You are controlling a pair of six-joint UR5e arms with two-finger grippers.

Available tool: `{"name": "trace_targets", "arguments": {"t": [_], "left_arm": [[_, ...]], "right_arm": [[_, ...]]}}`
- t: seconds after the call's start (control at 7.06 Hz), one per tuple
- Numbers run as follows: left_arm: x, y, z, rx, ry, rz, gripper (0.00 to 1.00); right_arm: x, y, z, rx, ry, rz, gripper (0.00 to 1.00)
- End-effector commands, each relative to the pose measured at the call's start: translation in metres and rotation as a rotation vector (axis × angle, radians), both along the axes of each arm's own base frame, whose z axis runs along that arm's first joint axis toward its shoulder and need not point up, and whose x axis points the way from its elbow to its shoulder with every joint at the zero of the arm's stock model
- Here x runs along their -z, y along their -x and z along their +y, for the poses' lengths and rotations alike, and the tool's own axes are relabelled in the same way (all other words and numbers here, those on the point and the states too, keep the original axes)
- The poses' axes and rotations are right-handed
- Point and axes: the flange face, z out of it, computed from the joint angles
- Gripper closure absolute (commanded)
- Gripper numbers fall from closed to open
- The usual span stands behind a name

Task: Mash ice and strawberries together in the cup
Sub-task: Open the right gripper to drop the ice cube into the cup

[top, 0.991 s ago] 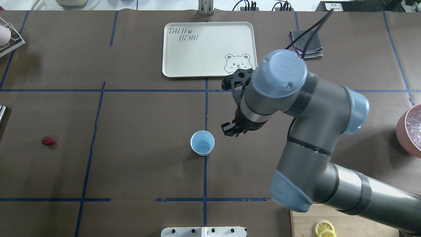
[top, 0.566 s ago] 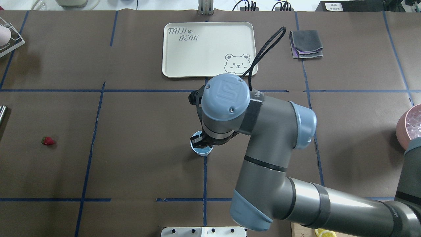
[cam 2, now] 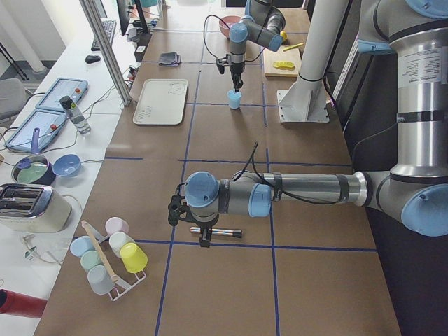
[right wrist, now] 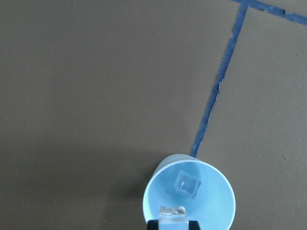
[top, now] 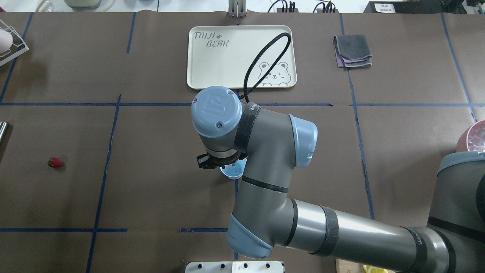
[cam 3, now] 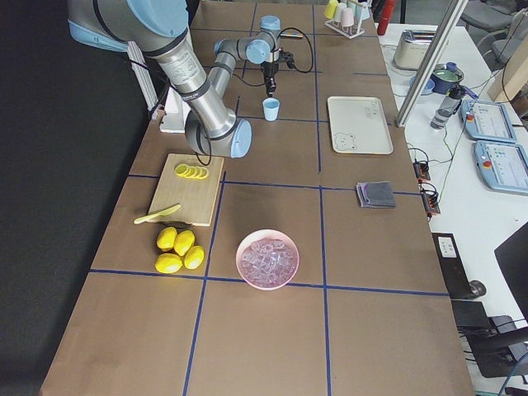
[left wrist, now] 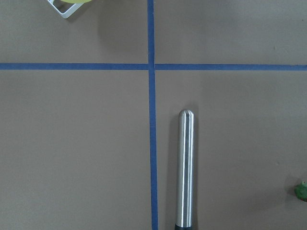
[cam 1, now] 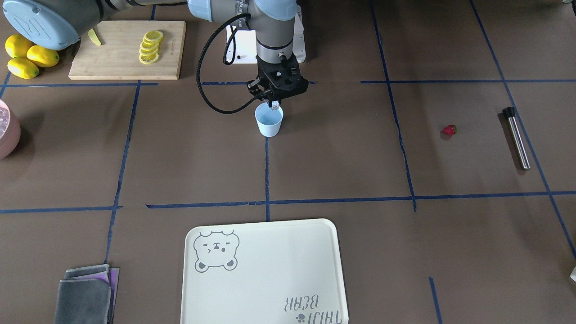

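Observation:
The pale blue cup (cam 1: 269,125) stands upright at the table's middle, one clear ice cube (right wrist: 187,184) lying on its bottom. My right gripper (cam 1: 275,103) hangs just over the cup's mouth, shut on a second ice cube (right wrist: 172,212) held between its black fingertips. The red strawberry (cam 1: 449,130) lies alone on the brown mat far toward my left side, also seen as strawberry (top: 55,162). My left gripper (cam 2: 204,236) hovers above a steel muddler (left wrist: 184,167); its fingers show in no close view, so I cannot tell their state.
A pink bowl (cam 3: 267,260) of ice sits at my far right. A cream bear tray (top: 212,57) and folded grey cloth (top: 352,50) lie beyond the cup. A cutting board (cam 1: 117,58) holds lemon slices, whole lemons (cam 1: 27,56) beside it. A rack of cups (cam 2: 112,259) stands at far left.
My right arm has swung leftward from beside the cup to directly over it, carrying the ice cube. The cup and strawberry have not moved.

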Motion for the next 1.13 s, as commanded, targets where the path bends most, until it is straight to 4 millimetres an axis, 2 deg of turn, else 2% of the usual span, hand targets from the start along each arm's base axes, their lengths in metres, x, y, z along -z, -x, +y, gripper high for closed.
{"name": "trace_targets", "arguments": {"t": [0.0,0.14,0.28,0.42,0.57,0.71,0.99], "left_arm": [[0.0005,0.0,-0.0002,-0.001,-0.002,0.0,0.0],[0.0013,0.0007,-0.0002,0.001,-0.004,0.0,0.0],[0.0013,0.0,-0.0002,-0.001,-0.004,0.0,0.0],[0.002,0.0,-0.0003,-0.001,-0.005,0.0,0.0],[0.0022,0.0,-0.0004,-0.001,-0.007,0.0,0.0],[0.0036,0.0,0.0001,-0.001,-0.008,0.0,0.0],[0.0051,0.0,-0.0007,-0.001,-0.011,0.0,0.0]], "right_arm": [[-0.0043,0.0009,-0.0018,-0.005,-0.004,0.01,0.99],[-0.0054,0.0008,-0.0023,-0.005,-0.01,0.013,0.98],[-0.0065,0.0009,-0.0023,-0.006,-0.008,0.014,0.9],[-0.0088,0.0011,-0.0022,-0.004,-0.006,0.018,0.76],[-0.0128,0.0013,-0.0023,-0.005,-0.004,0.022,0.45],[-0.0139,0.0005,-0.0021,-0.006,-0.005,0.022,0.02],[-0.0095,-0.0019,-0.0021,-0.01,-0.004,0.014,0.01]]}}
